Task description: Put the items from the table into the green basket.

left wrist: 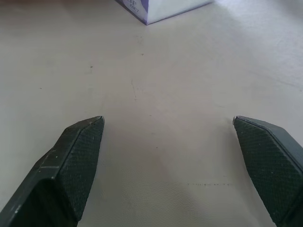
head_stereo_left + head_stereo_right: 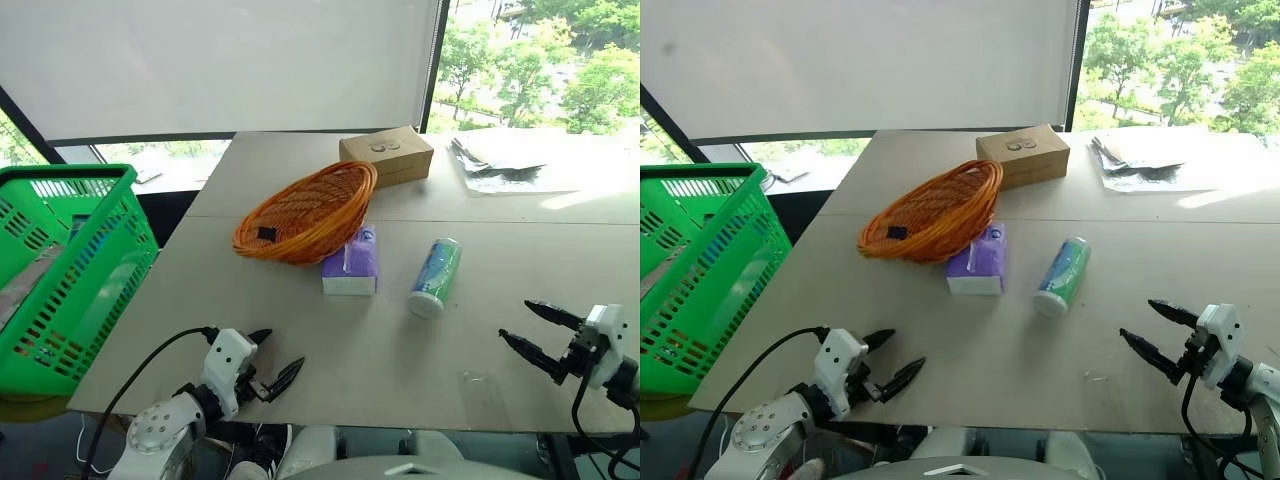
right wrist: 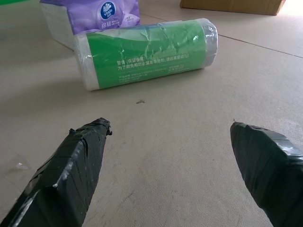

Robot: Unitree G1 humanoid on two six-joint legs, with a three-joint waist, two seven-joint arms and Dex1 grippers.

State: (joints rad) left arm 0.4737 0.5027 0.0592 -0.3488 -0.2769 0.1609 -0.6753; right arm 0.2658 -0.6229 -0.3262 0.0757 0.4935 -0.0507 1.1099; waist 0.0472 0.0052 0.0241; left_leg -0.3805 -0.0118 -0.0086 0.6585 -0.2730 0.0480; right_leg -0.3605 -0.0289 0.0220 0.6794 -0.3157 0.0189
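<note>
A pale beige bench (image 2: 300, 390) with a seam running across it fills the scene. Near its middle lies a purple-and-white tissue pack (image 2: 351, 263), lying flat, its far end tucked just under the rim of a tilted orange wicker basket (image 2: 305, 212). Just beside the pack, toward the right edge, a slim white canister (image 2: 435, 276) with a green-blue label lies on its side. A brown cardboard box (image 2: 386, 156) sits beyond the seam, near the far edge.

The green basket (image 2: 70, 270) stands off the bench, past its left edge, with both items well apart from it.

The left pincer (image 2: 272, 367) hovers at the near edge toward the left corner, jaws wide and empty. The right pincer (image 2: 535, 332) hovers near the near right corner, jaws also wide and empty, aimed toward the canister.

Risks, as a judgement: the canister is round and lying down, so a nudge from one finger before the jaws close would likely set it rolling across the bench. The tissue pack is soft and touches the wicker basket, so pulling it out may drag or tip that basket. The carry to the green basket crosses the bench's left edge, where a loose grip could drop an item to the floor.
</note>
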